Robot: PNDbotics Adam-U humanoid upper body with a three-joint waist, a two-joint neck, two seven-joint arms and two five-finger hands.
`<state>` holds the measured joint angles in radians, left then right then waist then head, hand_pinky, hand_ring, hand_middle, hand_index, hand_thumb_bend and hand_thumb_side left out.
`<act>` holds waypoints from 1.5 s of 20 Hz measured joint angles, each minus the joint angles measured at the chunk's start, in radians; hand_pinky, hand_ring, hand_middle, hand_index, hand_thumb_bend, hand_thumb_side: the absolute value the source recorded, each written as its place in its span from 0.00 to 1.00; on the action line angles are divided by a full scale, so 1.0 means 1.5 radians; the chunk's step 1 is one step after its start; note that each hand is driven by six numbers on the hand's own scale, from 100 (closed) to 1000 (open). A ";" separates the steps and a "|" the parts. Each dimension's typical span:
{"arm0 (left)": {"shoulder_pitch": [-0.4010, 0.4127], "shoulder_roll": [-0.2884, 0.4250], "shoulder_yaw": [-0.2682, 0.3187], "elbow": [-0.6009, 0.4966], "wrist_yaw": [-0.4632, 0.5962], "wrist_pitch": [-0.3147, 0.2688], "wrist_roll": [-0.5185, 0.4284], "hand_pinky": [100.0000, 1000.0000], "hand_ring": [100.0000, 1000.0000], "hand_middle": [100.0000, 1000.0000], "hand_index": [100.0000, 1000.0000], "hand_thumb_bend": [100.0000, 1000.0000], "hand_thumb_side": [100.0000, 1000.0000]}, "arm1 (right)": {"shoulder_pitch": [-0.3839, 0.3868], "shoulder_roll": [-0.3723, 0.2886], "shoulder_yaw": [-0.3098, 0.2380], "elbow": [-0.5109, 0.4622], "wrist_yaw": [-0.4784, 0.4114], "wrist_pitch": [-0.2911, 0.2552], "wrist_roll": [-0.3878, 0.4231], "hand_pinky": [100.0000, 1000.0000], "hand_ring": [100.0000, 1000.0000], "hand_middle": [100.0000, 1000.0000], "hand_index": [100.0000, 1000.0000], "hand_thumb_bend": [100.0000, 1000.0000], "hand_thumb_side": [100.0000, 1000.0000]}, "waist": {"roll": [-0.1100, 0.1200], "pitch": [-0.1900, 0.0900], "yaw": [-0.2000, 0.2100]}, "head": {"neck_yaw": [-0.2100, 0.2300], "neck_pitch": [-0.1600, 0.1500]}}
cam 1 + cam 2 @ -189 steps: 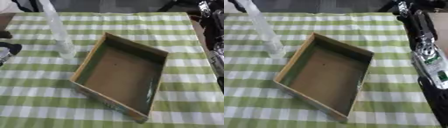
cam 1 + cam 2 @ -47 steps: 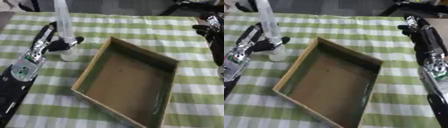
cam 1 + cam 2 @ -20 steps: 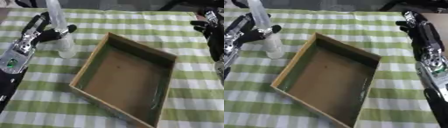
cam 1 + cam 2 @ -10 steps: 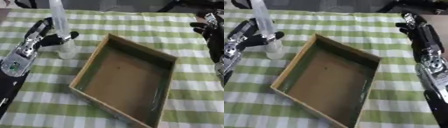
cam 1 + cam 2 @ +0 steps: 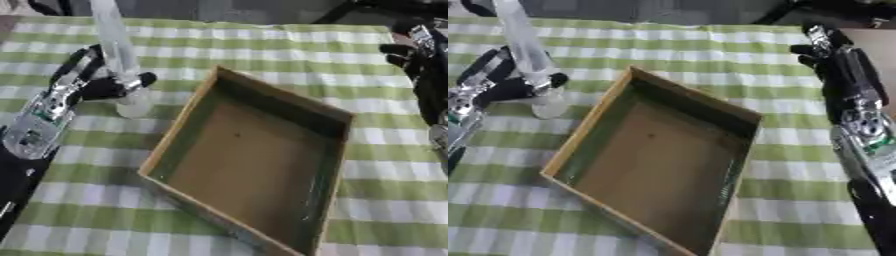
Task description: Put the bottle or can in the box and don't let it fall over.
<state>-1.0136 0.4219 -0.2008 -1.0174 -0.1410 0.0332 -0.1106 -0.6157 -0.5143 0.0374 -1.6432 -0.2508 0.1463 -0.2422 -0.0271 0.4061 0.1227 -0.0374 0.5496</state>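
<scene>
A tall clear plastic bottle (image 5: 119, 55) stands upright on the green-and-white checked cloth, just left of the open cardboard box (image 5: 262, 165). The box is shallow and holds nothing. My left hand (image 5: 92, 82) is at the bottle's lower part, with the fingers behind it and the thumb curled round its front. The bottle's base (image 5: 133, 106) still looks to be on the cloth. My right hand (image 5: 826, 50) hangs at the right edge, above the cloth, with fingers relaxed and nothing in them.
The checked tablecloth (image 5: 262, 45) covers most of the table. Dark shapes lie beyond the far edge (image 5: 623, 10). My right forearm (image 5: 868, 135) runs down the right side of the right eye view.
My left hand has closed in on the bottle since a second ago, with the thumb now wrapped across its front. The bottle stays upright in the same spot. The right hand has barely moved.
</scene>
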 measured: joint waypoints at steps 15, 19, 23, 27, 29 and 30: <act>0.002 -0.007 -0.002 0.004 0.032 0.005 0.041 1.00 0.42 0.24 0.40 0.33 0.00 | -0.001 0.000 0.000 0.001 0.000 0.000 0.001 0.89 0.78 0.89 0.85 0.00 0.77 | -0.003 0.000 0.000 | 0.001 -0.005; 0.002 -0.007 -0.001 0.005 0.040 0.004 0.048 1.00 0.37 0.17 0.32 0.24 0.00 | -0.001 0.001 0.000 0.001 0.000 0.000 0.002 0.89 0.78 0.89 0.85 0.00 0.77 | -0.004 0.000 0.000 | 0.003 -0.005; 0.002 -0.011 0.001 0.008 0.041 0.000 0.058 1.00 0.33 0.10 0.24 0.22 0.00 | -0.001 0.002 0.000 0.001 0.000 0.000 0.003 0.89 0.78 0.89 0.85 0.00 0.77 | -0.004 0.000 0.000 | 0.003 -0.005; 0.002 -0.013 0.001 0.008 0.037 -0.001 0.070 1.00 0.29 0.05 0.18 0.19 0.00 | -0.001 0.003 0.000 0.002 0.000 0.000 0.004 0.89 0.78 0.89 0.85 0.00 0.77 | -0.004 0.000 -0.001 | 0.003 -0.008; 0.002 -0.013 0.001 0.008 0.035 -0.002 0.075 1.00 0.28 0.03 0.15 0.19 0.00 | -0.001 0.004 0.000 0.004 0.000 -0.001 0.004 0.89 0.78 0.89 0.86 0.00 0.77 | -0.004 0.000 -0.002 | 0.003 -0.008; 0.002 -0.013 0.001 0.008 0.034 -0.002 0.078 1.00 0.28 0.02 0.14 0.19 0.00 | -0.001 0.005 -0.001 0.004 0.000 -0.001 0.005 0.89 0.78 0.89 0.86 0.00 0.77 | -0.004 0.000 -0.002 | 0.003 -0.008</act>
<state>-1.0103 0.4030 -0.1995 -1.0055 -0.0903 0.0303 0.0059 -0.6167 -0.5069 0.0364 -1.6370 -0.2510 0.1447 -0.2353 -0.0329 0.4061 0.1200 -0.0324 0.5382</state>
